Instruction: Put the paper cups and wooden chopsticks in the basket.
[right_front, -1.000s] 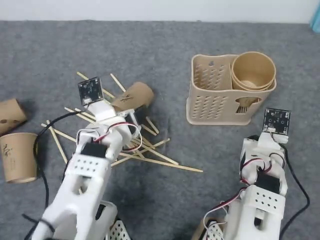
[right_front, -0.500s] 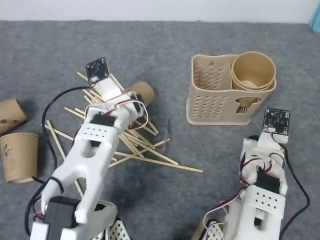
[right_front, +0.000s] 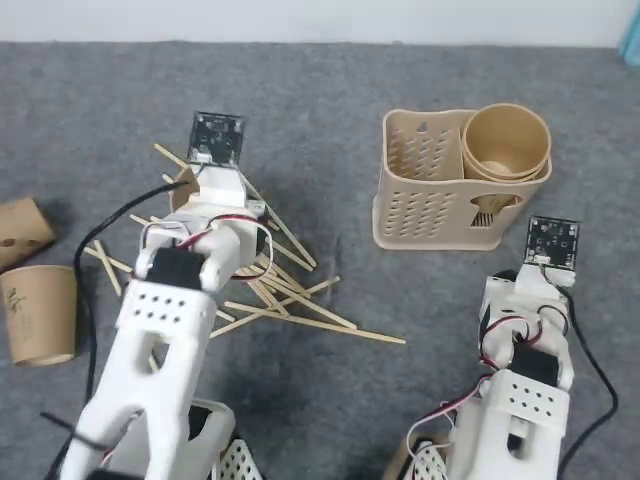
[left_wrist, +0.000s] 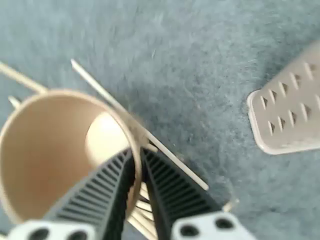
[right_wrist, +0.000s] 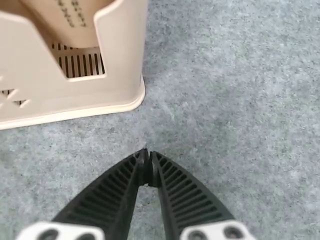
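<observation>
Stacked cups (right_front: 505, 140) are sitting in the basket (right_front: 430, 210), upper right. Left jaws are pinching a paper cup (left_wrist: 45, 155) by its rim, left of centre. Right jaws are resting closed, empty. Loose cups (right_front: 40, 312) at the left edge and the chopsticks (right_front: 330, 326) are awaiting collection.

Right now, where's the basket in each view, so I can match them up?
High view: the basket stands right of centre, with cups in its right compartment.
Left wrist view: a perforated corner of the basket at the frame's edge, across bare mat from the cup in the left gripper.
Right wrist view: the basket sits close ahead of the right gripper.
Shared landmark: the grey mat under it.
</observation>
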